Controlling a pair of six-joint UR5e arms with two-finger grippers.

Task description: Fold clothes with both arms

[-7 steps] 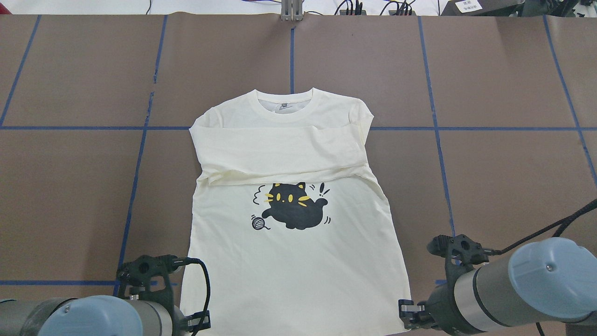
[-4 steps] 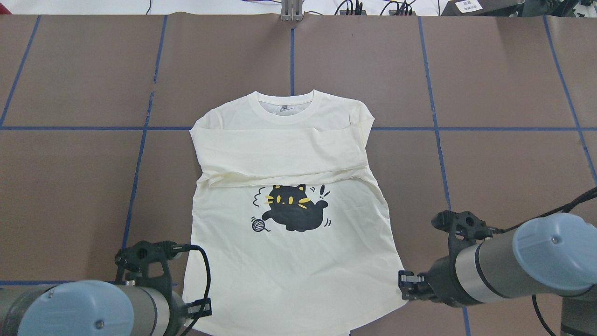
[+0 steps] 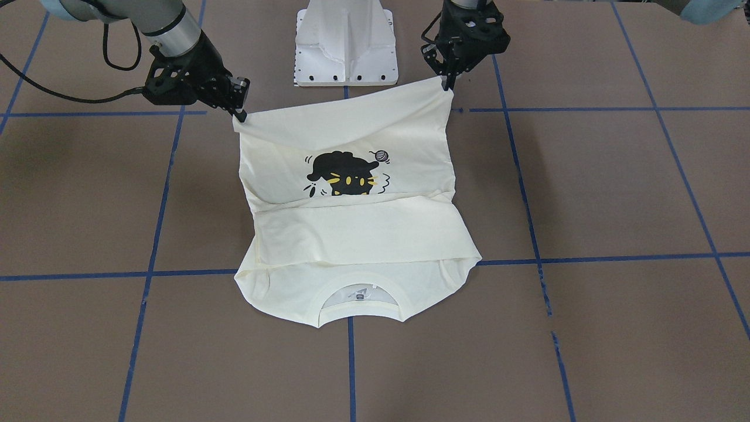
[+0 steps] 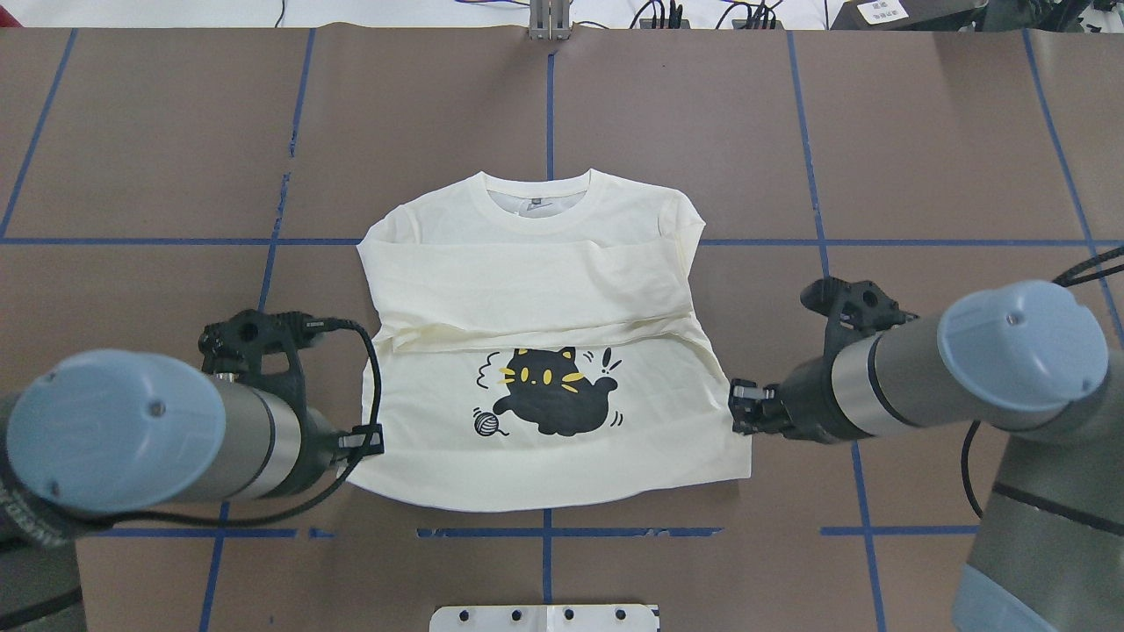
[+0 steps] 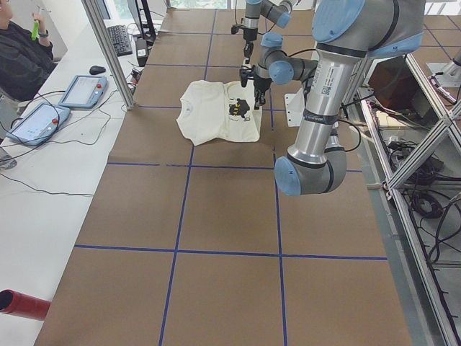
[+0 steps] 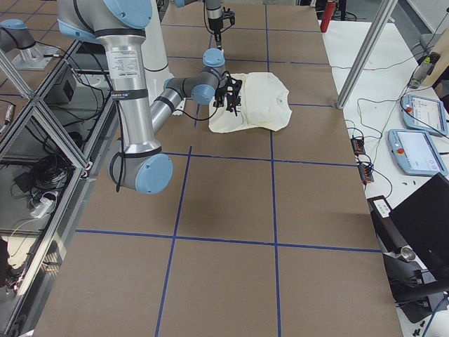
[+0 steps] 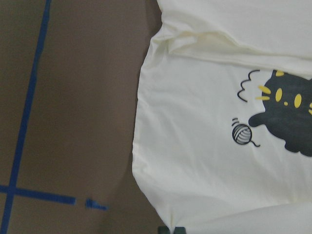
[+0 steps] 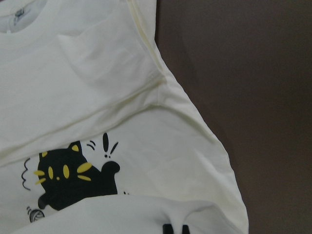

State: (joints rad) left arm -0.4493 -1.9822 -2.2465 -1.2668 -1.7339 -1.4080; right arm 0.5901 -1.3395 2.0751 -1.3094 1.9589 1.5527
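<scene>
The cream long-sleeved T-shirt [image 4: 544, 290] lies front up on the brown table, collar away from me, both sleeves folded across the chest. The black cat print [image 4: 551, 404] shows below the sleeves. My left gripper [image 4: 364, 441] is shut on the hem's left corner and my right gripper [image 4: 740, 412] is shut on its right corner. Both hold the hem raised off the table. In the front-facing view the shirt [image 3: 351, 228] hangs from the left gripper [image 3: 448, 85] and the right gripper [image 3: 239, 114]. The "TWINKLE" lettering is hidden.
The white pedestal base [image 3: 345, 41] stands behind the lifted hem. Blue tape lines [image 4: 817, 241] cross the brown table. A side table with tablets [image 5: 79, 90] and a seated operator [image 5: 21, 54] lies past the table's far edge.
Both grippers have moved away from the robot's base toward the collar, carrying the hem. The shirt's lower part has lifted off the table and looks shorter from above.
</scene>
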